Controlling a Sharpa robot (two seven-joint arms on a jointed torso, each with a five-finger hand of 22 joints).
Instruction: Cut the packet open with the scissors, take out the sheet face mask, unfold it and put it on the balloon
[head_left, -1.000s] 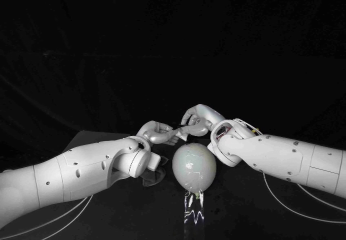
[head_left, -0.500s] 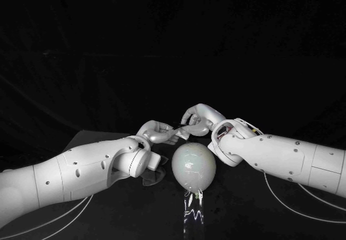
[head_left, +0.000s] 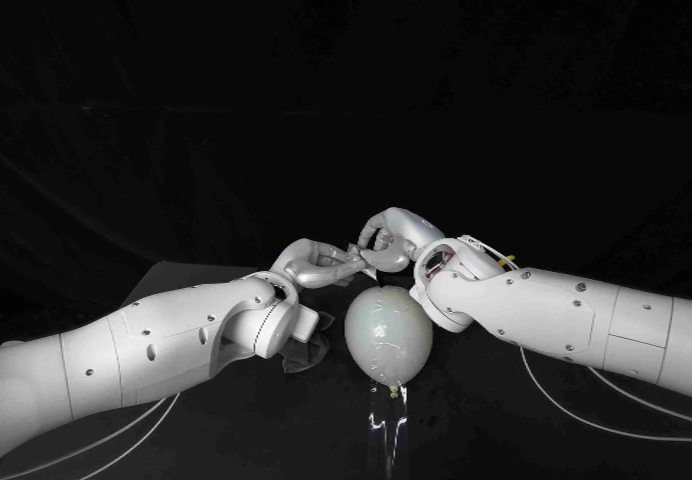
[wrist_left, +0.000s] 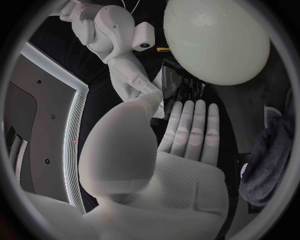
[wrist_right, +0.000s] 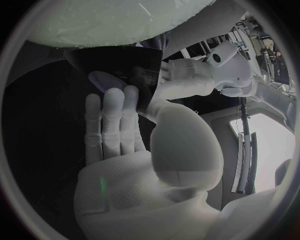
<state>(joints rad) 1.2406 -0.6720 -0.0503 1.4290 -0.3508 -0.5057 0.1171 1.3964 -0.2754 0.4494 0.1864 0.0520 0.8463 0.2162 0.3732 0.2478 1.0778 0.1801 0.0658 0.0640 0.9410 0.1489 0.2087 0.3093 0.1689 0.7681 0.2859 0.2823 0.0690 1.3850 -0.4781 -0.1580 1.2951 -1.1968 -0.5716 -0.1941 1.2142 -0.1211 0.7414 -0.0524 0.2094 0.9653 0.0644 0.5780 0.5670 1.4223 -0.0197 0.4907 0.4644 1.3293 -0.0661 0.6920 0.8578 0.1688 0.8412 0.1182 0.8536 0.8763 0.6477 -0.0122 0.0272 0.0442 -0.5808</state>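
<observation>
Since a second ago your two hands have drawn a little closer together behind the balloon (head_left: 387, 330), which has not shifted; it sits on a clear stand between the forearms. Left hand (head_left: 320, 265) and right hand (head_left: 387, 238) meet fingertip to fingertip at a dark flat packet (wrist_left: 181, 87), probably so each can take one edge and work it close to where the mask must go. Each hand's fingers lie side by side, thumb reaching to the packet. Whether either truly pinches it you cannot tell. Pale marks on the packet are too faint to read.
</observation>
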